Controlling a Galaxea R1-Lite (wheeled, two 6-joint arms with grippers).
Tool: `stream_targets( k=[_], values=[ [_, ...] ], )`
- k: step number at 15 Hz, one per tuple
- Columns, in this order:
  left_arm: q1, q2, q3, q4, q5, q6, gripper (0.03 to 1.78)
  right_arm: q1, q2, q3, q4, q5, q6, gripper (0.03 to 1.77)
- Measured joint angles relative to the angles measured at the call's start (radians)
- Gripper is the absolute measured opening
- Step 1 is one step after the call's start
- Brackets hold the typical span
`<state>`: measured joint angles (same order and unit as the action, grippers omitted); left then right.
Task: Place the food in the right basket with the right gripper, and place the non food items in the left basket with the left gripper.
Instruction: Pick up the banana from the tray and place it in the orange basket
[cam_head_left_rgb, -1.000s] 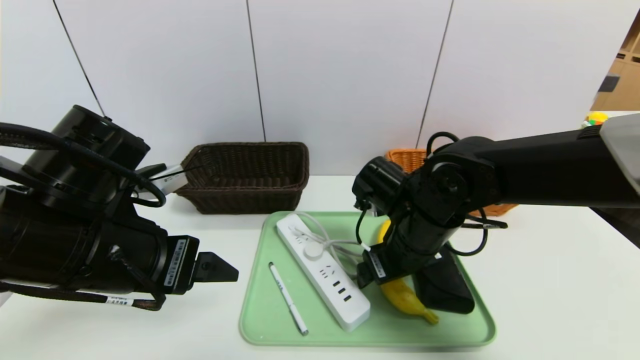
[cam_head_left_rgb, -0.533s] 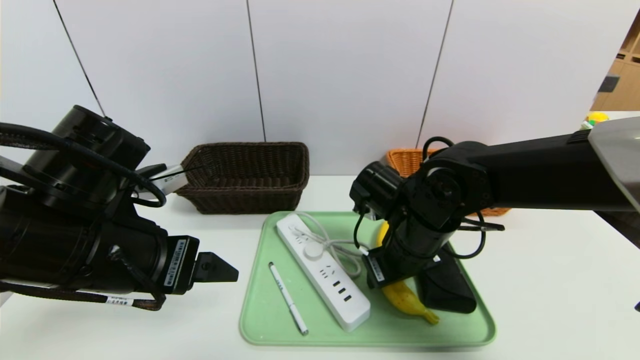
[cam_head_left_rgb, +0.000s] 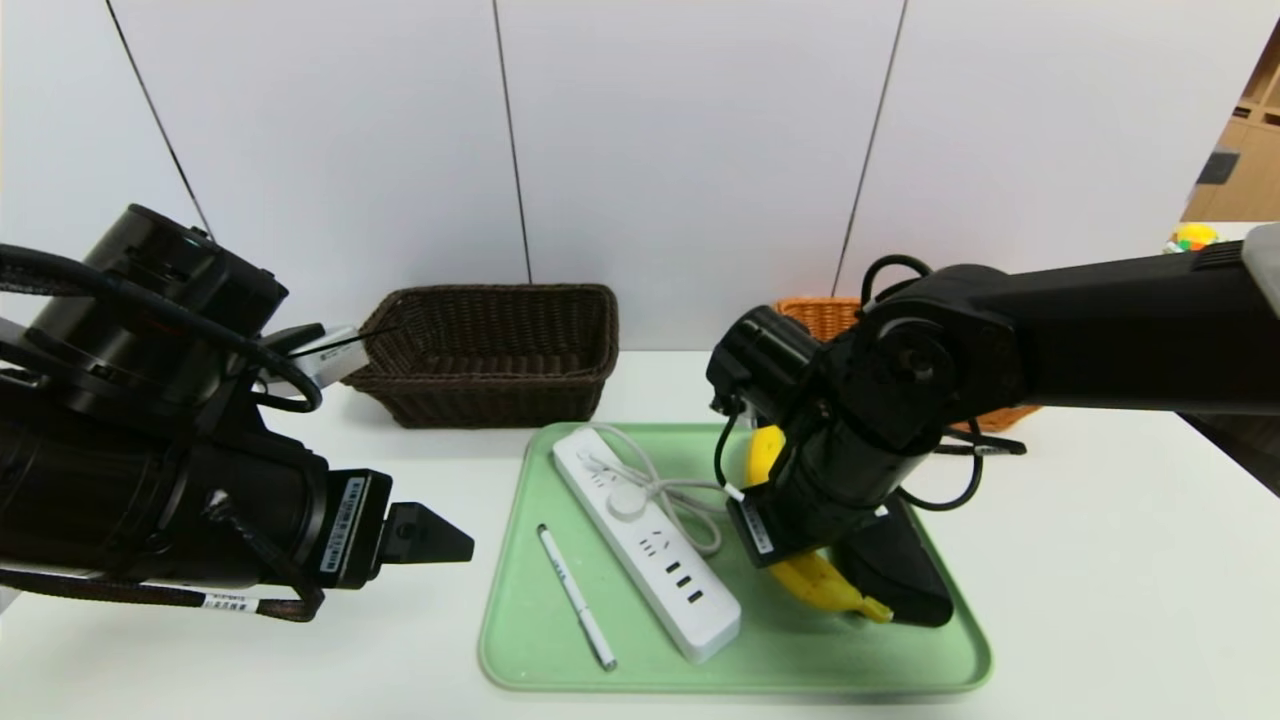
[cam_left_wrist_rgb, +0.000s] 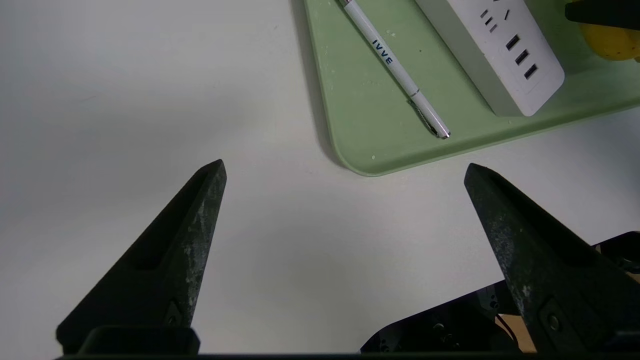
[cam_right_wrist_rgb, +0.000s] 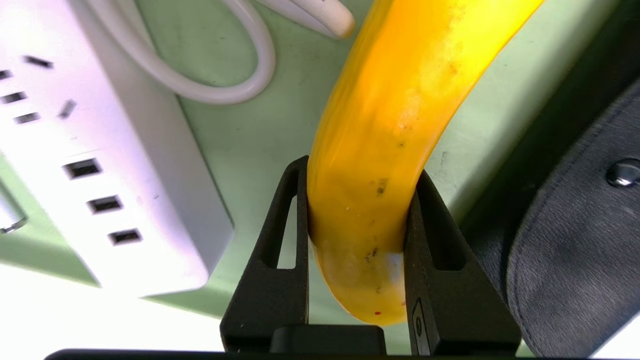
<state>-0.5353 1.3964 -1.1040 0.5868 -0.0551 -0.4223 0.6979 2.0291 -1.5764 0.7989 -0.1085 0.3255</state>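
Right wrist view: right claw (cam_right_wrist_rgb: 356, 200) pinching the banana (cam_right_wrist_rgb: 395, 125) over the green tray (cam_head_left_rgb: 520, 640), between the white power strip (cam_head_left_rgb: 650, 545) and a black case (cam_head_left_rgb: 895, 570). Head view: left claw (cam_left_wrist_rgb: 345, 170) spread wide above the counter (cam_head_left_rgb: 1100, 560), beside the tray; white pen (cam_head_left_rgb: 577, 597) on the tray.

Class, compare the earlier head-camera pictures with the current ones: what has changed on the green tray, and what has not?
The right gripper has shut on the yellow banana, whose stem end now tilts up off the green plastic tray. Unchanged: the white power strip, the white pen, the black pouch, and the left gripper, open beside the tray.
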Motion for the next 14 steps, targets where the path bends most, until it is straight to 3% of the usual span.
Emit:
stream_targets(
  k=[6,8,11,14],
  values=[
    [0.000,-0.027,0.001,0.003,0.000,0.005,1.69,-0.015,-0.141,-0.035,-0.002,-0.012,0.003,0.51],
    [0.000,-0.030,0.001,0.002,-0.001,0.005,1.69,-0.037,-0.181,-0.079,-0.003,-0.051,0.003,0.51],
    [0.000,-0.032,0.011,0.000,-0.002,0.004,1.69,-0.084,-0.203,-0.132,-0.014,-0.148,0.010,0.51],
    [0.000,-0.032,0.018,-0.004,-0.003,0.004,1.69,-0.132,-0.197,-0.144,-0.126,-0.164,0.057,0.51]
  ],
)
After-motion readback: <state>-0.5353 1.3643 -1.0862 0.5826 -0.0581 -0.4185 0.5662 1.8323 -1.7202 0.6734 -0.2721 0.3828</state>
